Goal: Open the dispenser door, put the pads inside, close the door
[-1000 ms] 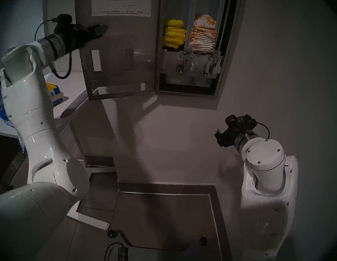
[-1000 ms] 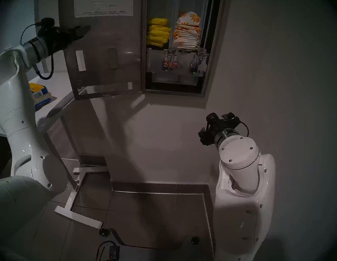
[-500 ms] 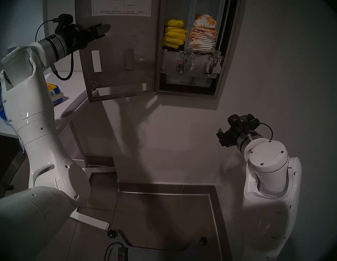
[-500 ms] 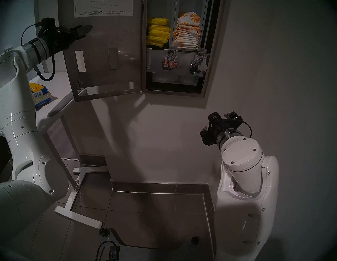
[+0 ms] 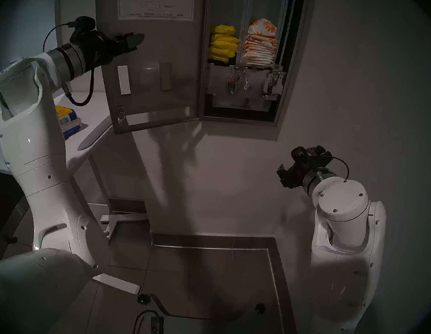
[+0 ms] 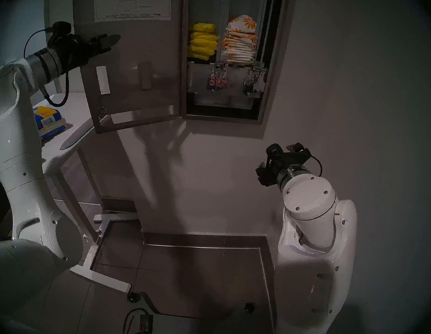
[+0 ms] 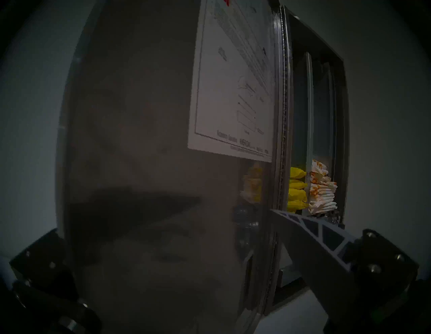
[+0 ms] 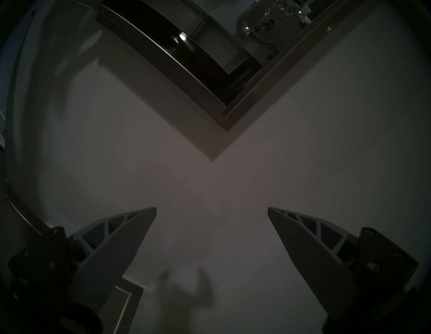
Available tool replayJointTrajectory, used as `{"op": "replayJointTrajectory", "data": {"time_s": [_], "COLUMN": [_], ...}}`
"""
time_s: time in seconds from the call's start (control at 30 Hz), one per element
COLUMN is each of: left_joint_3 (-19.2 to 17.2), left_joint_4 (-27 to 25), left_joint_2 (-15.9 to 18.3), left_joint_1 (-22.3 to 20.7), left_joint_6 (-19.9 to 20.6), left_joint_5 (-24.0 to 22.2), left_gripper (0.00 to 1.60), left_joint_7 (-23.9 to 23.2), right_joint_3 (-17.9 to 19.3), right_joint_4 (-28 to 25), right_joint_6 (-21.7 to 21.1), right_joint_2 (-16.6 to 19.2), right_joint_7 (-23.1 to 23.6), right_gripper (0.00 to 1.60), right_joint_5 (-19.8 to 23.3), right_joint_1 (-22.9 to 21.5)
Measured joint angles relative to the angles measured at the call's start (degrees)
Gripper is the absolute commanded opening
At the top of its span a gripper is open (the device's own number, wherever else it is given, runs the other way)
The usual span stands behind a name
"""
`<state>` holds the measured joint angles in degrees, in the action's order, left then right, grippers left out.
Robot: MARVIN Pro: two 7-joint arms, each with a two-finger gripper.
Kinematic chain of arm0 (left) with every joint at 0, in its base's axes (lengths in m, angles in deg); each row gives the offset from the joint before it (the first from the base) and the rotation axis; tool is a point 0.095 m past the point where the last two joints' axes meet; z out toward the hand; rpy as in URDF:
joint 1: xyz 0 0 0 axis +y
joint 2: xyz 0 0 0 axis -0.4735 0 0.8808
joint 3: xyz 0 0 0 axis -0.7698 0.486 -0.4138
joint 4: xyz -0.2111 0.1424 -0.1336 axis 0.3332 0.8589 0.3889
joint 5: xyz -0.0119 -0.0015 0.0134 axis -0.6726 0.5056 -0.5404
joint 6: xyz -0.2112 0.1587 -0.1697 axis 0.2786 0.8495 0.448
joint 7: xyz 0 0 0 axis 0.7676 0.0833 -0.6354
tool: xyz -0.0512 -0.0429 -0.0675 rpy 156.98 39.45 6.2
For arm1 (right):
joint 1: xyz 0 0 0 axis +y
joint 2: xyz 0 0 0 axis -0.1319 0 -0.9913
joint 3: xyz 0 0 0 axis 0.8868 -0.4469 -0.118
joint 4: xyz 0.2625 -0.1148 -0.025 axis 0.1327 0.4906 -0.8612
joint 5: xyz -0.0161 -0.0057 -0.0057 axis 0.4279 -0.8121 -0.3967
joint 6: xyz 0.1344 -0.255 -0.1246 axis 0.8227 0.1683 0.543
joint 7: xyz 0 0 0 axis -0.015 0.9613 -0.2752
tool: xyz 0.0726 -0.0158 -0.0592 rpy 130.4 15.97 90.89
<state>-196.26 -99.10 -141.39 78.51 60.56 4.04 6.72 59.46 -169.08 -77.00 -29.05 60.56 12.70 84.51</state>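
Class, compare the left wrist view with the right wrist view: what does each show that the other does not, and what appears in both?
Left wrist only: the pads stacked beside yellow packets, and the white instruction sheet on the dispenser door. Right wrist only: both fingers of the open right gripper, the cabinet's lower frame corner, bare wall. Both: the open cabinet.

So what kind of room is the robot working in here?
Most likely a public restroom: a steel wall dispenser recessed in the wall, its door swung open, stacked with pads and yellow packets, above a tiled floor.
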Motion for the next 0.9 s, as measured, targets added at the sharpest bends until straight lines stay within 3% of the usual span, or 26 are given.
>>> {"op": "replayJointTrajectory", "data": {"time_s": [0.47,0.9], "left_joint_3": [1.26,1.57], "left_joint_4": [-11.16,-15.84], "left_joint_2": [-2.37,-5.40], "left_joint_1": [6.92,10.40], "left_joint_6": [2.15,2.21], "left_joint_5": [-5.77,-10.63], "left_gripper": [1.60,1.60], "left_joint_7": [2.64,2.62], "right_joint_3": [-1.32,-1.57], "right_joint_4": [0.26,-1.02], "right_joint_6": [0.05,-0.09], "right_joint_2": [0.04,0.10], "right_joint_7": [0.01,-0.08], "right_gripper": [1.60,1.60], "right_joint_5": [-0.42,-1.63], "right_joint_1": [0.06,1.09]}}
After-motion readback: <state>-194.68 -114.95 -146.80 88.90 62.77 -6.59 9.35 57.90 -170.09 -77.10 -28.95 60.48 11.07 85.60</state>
